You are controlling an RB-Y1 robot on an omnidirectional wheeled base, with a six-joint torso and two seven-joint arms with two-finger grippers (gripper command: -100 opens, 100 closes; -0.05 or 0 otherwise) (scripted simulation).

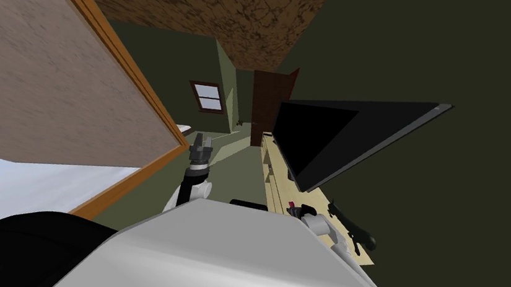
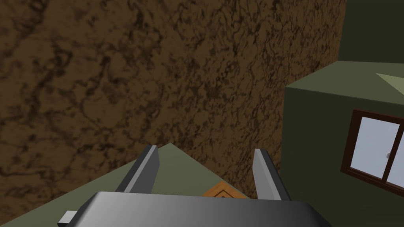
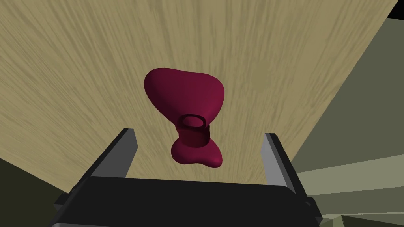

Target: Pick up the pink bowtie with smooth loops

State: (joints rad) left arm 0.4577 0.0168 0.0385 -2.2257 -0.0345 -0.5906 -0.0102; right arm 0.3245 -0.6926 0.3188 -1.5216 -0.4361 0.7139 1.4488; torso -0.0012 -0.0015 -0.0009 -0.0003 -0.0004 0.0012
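Flanking dark pink bowtie [image 3: 183, 92] | right pincer [image 3: 200, 134] spread, wrist view | wood top [image 3: 79, 79]

Left arm is pointing forward, left end effector [image 1: 200, 146] holding its two fingers spread well apart, while right arm is sitting low out to the right, right end effector [image 3: 200, 134] likewise holding its fingers parted wide.

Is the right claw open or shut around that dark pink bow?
Open. The right gripper has its fingers wide apart, one each side of the bowtie, touching neither loop; it lies on the pale wooden top.
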